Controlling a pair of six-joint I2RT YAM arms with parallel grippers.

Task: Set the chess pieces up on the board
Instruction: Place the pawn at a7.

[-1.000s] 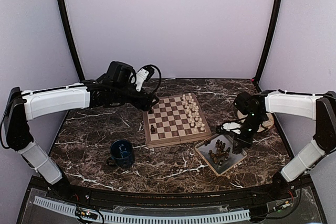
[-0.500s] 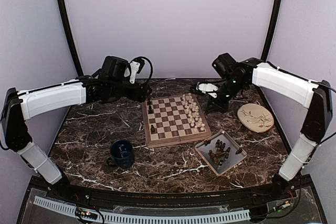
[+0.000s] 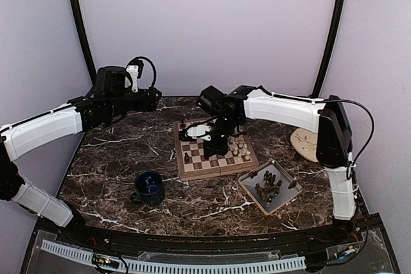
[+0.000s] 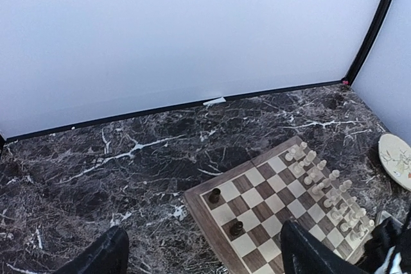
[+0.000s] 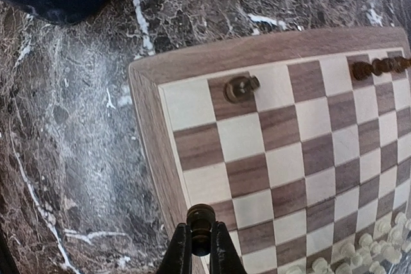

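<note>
Marbled desk (image 3: pixel 109 158), board (image 3: pixel 215 170) centre; my right hand (image 5: pixel 200 239) pinches a dark piece (image 5: pixel 201 217) over its left edge. Released there, it could topple off. Left hand (image 4: pixel 202 255) wide, empty.

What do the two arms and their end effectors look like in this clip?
Left arm and right arm: white shells, black joints, black cables looping outside. Left end effector and right end effector: both black.

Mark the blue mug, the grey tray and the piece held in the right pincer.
blue mug (image 3: pixel 149 185): top external view, its dark inside.
grey tray (image 3: pixel 250 197): top external view, its near-left rim.
dark chess piece (image 5: pixel 201 217): right wrist view, its rounded head.
</note>
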